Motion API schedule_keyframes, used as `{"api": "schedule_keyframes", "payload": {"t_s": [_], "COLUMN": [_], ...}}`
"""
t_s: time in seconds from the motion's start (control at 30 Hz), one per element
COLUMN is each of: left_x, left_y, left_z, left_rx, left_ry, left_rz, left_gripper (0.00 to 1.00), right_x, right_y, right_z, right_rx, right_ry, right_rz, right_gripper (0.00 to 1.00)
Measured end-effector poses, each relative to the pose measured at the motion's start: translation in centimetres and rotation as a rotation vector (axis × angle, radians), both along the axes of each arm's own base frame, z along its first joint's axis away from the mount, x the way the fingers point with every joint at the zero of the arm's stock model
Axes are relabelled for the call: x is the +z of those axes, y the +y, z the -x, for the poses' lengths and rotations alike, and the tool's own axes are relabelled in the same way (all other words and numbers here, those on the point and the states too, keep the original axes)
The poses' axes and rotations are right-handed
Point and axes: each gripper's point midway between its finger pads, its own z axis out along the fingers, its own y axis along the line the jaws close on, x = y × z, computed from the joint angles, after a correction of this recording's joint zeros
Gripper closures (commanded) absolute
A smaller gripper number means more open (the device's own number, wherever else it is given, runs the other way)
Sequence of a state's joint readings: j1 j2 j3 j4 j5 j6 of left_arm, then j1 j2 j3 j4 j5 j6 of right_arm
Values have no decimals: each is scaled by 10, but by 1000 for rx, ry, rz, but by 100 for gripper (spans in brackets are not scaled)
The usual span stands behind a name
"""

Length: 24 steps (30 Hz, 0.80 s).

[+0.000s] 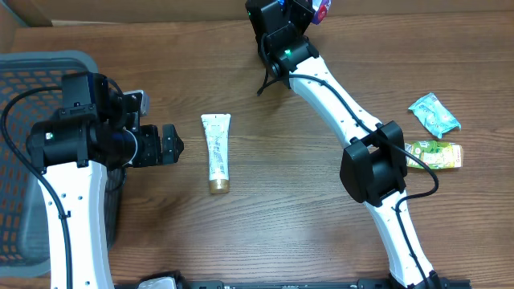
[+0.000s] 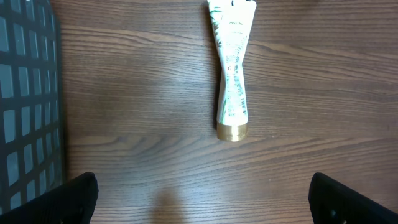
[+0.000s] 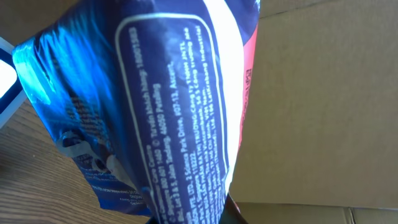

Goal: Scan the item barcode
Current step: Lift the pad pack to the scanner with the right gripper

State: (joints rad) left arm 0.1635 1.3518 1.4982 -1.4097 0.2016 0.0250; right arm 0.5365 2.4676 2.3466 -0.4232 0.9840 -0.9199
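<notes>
- The brown wood table fills most of the view from above.
- A dark grey basket with a grid wall sits at the left edge of the table.
- The left hand is just beside the basket, low over the table. It is spread wide with nothing in it.
- The right hand is at the far edge of the table, pinched tight on a blue packet.
- The blue packet has small white print and a red patch. It is held up in front of brown cardboard. I cannot spot a barcode on the side that shows.
- A white tube with a gold cap lies flat on the table near the left hand.
- A teal packet and a green packet lie close together near the right edge.
</notes>
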Motion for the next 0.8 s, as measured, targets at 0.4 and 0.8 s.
{"api": "schedule_keyframes", "payload": {"t_s": [0.4,0.8], "left_x": [0,0], "left_y": [0,0], "left_z": [0,0], "left_rx": [0,0], "left_ry": [0,0], "left_rz": [0,0], "left_gripper": [0,0], "right_x": [41,7], "right_y": [-26,-17], "right_z": [8,26], "right_rx": [-237,-244], "right_ry": [-283,-172], "right_rz": [-129,-130], "right_gripper": [96,96]}}
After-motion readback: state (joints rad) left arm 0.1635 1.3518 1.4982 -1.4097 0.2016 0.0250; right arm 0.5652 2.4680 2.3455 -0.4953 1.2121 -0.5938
